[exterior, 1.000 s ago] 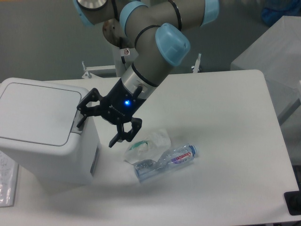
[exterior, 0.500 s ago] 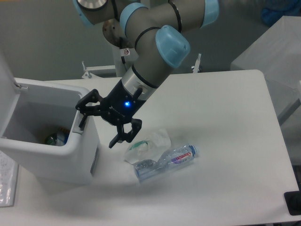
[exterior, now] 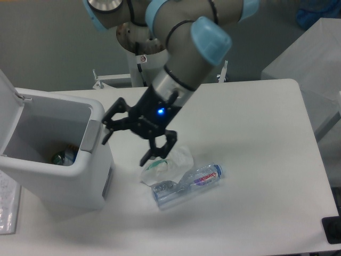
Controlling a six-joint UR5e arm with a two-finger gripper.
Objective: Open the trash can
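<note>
I am watching the black two-finger gripper hanging with its jaws spread wide and gripping nothing, just right of the large white boxy plastic trash can at the table's left edge. Its lid is standing up and its grey push tab is showing on the rim. I am judging the opening done; my worry is a finger clipping the rim or tab, or the wrist sweeping into the crumpled clear plastic bottle and clear wrapper. I am making out red lettering on the bottle's label, too small to read.
</note>
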